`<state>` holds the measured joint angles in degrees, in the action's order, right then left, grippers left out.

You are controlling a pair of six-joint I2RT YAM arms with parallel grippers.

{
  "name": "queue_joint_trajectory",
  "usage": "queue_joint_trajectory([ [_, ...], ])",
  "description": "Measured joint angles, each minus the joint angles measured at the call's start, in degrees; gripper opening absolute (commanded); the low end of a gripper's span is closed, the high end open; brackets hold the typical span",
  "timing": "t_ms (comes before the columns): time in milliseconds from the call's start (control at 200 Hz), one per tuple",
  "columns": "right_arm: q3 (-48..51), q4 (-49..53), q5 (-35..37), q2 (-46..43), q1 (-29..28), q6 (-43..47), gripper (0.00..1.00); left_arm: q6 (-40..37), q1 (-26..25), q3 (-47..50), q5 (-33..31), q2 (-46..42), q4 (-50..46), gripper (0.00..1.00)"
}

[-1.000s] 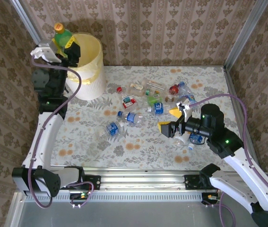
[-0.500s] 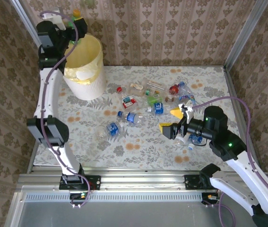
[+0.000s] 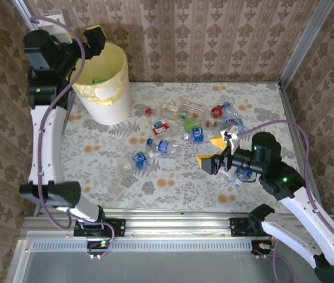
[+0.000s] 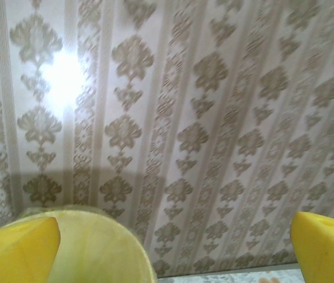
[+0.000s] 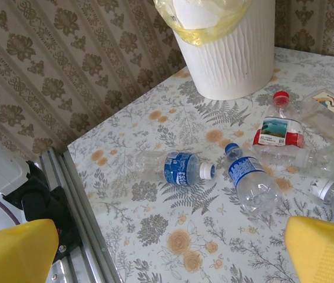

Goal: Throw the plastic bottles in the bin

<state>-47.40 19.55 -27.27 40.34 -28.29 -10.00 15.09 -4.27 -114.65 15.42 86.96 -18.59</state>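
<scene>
1. Yellow-padded right gripper (image 3: 212, 151) is hovering wide open and empty; blue-labelled bottle (image 5: 250, 183) is lying ahead to its left, long axis left-right.
2. Left gripper (image 3: 89, 42) is gaping empty above the bin (image 3: 122, 65), far left.

No readable text anywhere; right wrist view: blue-label bottle (image 5: 181, 168) lying mid-table, print too small; blue-cap bottle (image 5: 250, 184) just right of it, blue label w/ white marks, illegible; red-cap bottle (image 5: 278, 128) farther back, red-and-white label w/ a teal picture, no words made out; top view, labels on the bottle pile (image 3: 196, 134) are colour patches only.
</scene>
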Motion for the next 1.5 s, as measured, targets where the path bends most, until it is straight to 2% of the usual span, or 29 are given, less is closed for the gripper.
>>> queue_joint_trajectory([
  [265, 0.0, 0.0, -0.02, 0.0, -0.09, 0.0, 1.0, -3.45, -2.54, 11.61, 3.52, -8.83, -0.39, 1.0],
  [485, 0.0, 0.0, 0.0, 0.0, -0.13, 0.0, 1.0, -9.81, -6.75, 19.61, 4.37, -12.55, -7.72, 1.0],
  [900, 0.0, 0.0, -0.02, 0.0, -0.48, 0.0, 1.0, -19.23, -14.38, 27.08, 7.28, -18.47, -19.41, 1.0],
  [1060, 0.0, 0.07, 0.0, 0.02, -0.48, 0.0, 1.0, -19.52, -16.65, 33.03, 5.9, -18.62, -22.91, 1.0],
  [1245, 0.0, 0.09, 0.0, 0.02, -0.63, 0.0, 1.0, -19.19, -20.41, 37.38, 1.18, -17.84, -27.08, 1.0],
  [1500, 0.0, 0.39, 0.0, 0.28, -0.87, -0.02, 1.0, -15.91, -21.2, 41.57, -2.89, -15.23, -29.05, 1.0],
])
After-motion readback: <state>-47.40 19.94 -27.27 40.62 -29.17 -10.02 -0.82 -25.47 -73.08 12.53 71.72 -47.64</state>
